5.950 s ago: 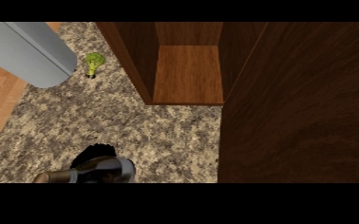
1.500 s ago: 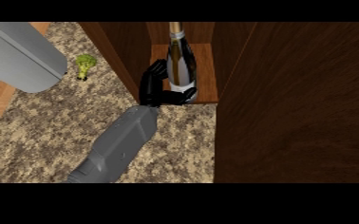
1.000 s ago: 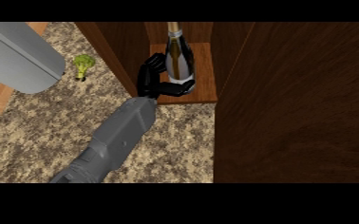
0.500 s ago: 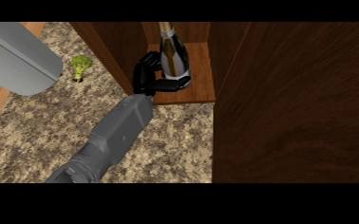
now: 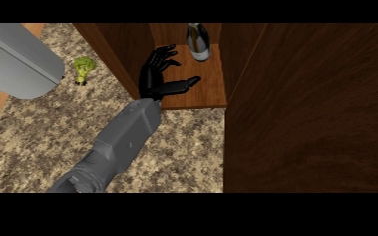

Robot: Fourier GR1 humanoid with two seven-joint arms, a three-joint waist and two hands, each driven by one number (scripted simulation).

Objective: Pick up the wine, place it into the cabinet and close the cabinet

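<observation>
Dark-wood cabinet (image 5: 125, 45), open, occupies centre to 12 o'clock of view; lighter wood shelf floor (image 5: 196, 92) visible inside, between two dark side walls.

Item 1: wine (image 5: 197, 42), task obj. Glass bottle w/ pale label, standing on shelf floor at back of cabinet, approx 12 o'clock. Top cut off by upper edge of view. Nothing touching it; sits apart from hand, toward 1 o'clock of it.

Item 2: left hand (image 5: 156, 75), black, on grey forearm entering from 7 o'clock and running up toward centre. Hand is inside cabinet opening, over shelf floor, near left side wall. Fingers partly open and still curved, pointing toward 12–1 o'clock; thumb stuck out toward 3 o'clock. Holding nothing.

Item 3: right hand: no sign of it in head view.

Item 4: cabinet door (image 5: 303, 110), dark wood, large panel filling 3 o'clock side from top to bottom of view; stands open, edge just right of shelf.

Item 5: counter (image 5: 184, 150), speckled tan/brown stone, spans 6 to 9 o'clock, runs up to cabinet front.

Item 6: broccoli (image 5: 83, 67), small green floret on counter at approx 10 o'clock, just left of cabinet's left wall.

Item 7: grey rounded object (image 5: 26, 62), 9–10 o'clock, partly out of view; ID unclear. Broccoli sits just beside it.
</observation>
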